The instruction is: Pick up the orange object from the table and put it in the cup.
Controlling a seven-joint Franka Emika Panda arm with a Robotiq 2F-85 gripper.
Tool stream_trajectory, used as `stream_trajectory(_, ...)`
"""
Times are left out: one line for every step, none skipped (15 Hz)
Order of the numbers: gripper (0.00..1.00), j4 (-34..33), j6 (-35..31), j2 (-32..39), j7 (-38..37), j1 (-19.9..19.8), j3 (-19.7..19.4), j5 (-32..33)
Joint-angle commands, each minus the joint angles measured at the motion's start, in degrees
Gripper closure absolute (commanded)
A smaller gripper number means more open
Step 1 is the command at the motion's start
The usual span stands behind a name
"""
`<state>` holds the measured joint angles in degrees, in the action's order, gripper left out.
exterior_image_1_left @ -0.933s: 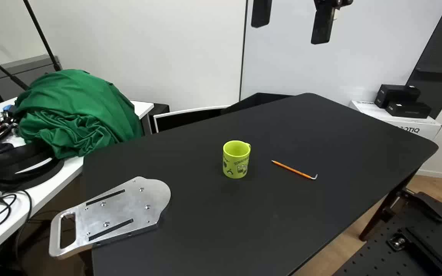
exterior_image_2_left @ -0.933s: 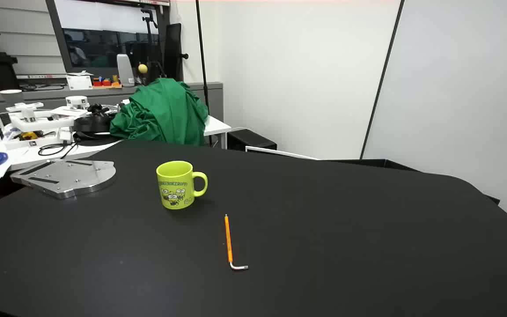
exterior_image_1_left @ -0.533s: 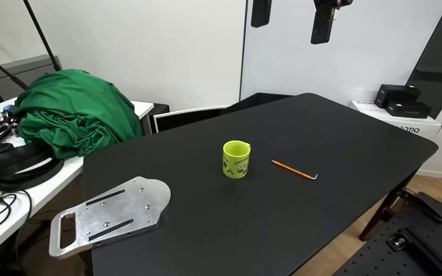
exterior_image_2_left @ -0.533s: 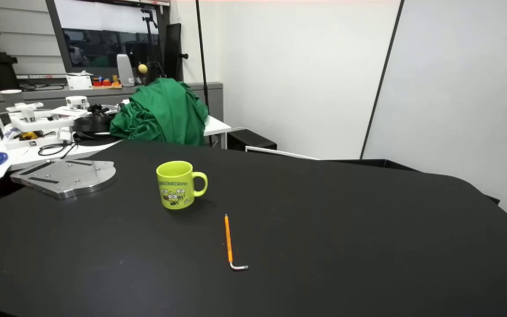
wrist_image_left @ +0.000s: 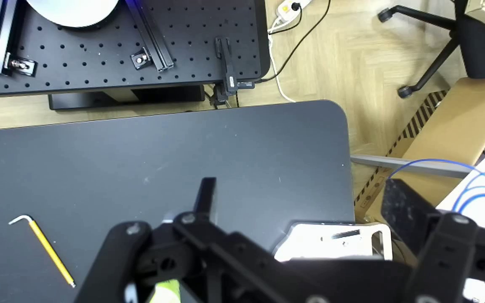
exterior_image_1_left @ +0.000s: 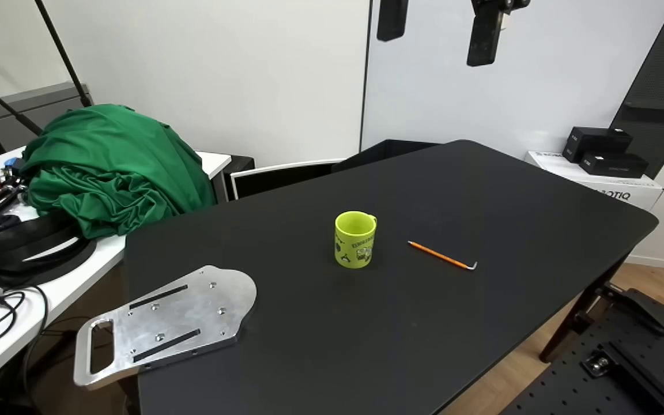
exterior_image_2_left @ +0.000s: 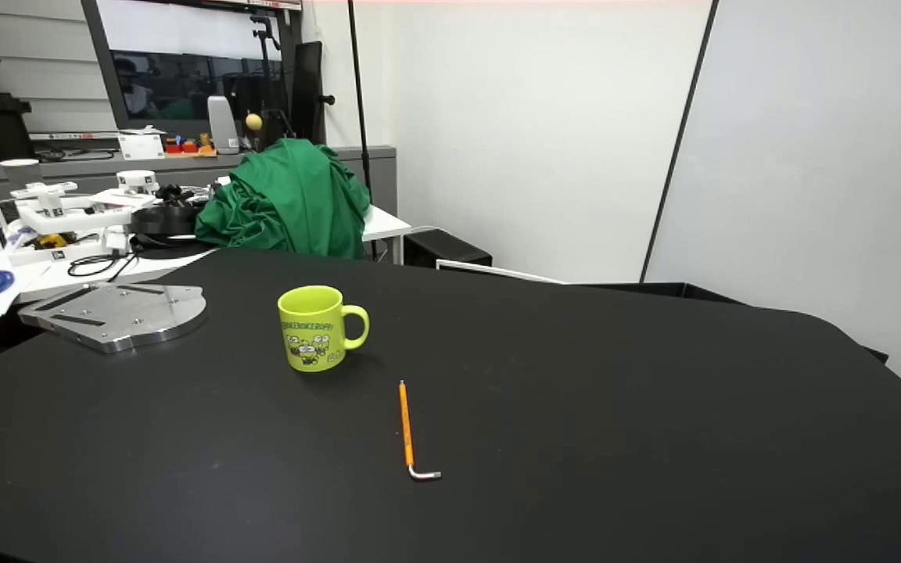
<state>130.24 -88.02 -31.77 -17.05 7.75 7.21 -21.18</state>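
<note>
The orange object (exterior_image_1_left: 441, 255) is a thin orange L-shaped hex key with a bent silver end, lying flat on the black table. It also shows in an exterior view (exterior_image_2_left: 407, 426) and at the lower left of the wrist view (wrist_image_left: 51, 252). The lime cup (exterior_image_1_left: 346, 253) stands upright beside it, with its handle visible in an exterior view (exterior_image_2_left: 311, 336). In the wrist view only a bit of the cup (wrist_image_left: 166, 292) shows behind the gripper linkage. My gripper (exterior_image_1_left: 436, 51) is open, empty and high above the table; its jaws stand wide apart in the wrist view (wrist_image_left: 300, 185).
A silver metal plate (exterior_image_1_left: 188, 311) with a handle slot lies at the table's (exterior_image_1_left: 320, 357) edge, partly overhanging. A green cloth (exterior_image_1_left: 119, 167) covers things on a white side table. A perforated black base plate (wrist_image_left: 99, 50) stands beside the table across a gap.
</note>
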Motion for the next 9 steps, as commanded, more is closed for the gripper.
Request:
stream_trajectory(0.00,-0.2,0.3,0.0,0.5,-1.3,0.9,-0.4)
stream_trajectory(0.00,-0.2,0.3,0.0,0.5,-1.3,0.9,-0.4)
stream_trajectory(0.00,-0.2,0.3,0.0,0.5,-1.3,0.9,-0.4)
stream_trajectory(0.00,-0.2,0.3,0.0,0.5,-1.3,0.9,-0.4)
stream_trajectory(0.00,-0.2,0.3,0.0,0.5,-1.3,0.9,-0.4)
stream_trajectory(0.00,-0.2,0.3,0.0,0.5,-1.3,0.9,-0.4)
stream_trajectory(0.00,-0.2,0.3,0.0,0.5,-1.3,0.9,-0.4)
stream_trajectory(0.00,-0.5,0.1,0.5,0.9,-1.4,1.2,0.5)
stream_trajectory(0.00,-0.8,-0.8,1.0,1.0,-1.8,1.8,2.1)
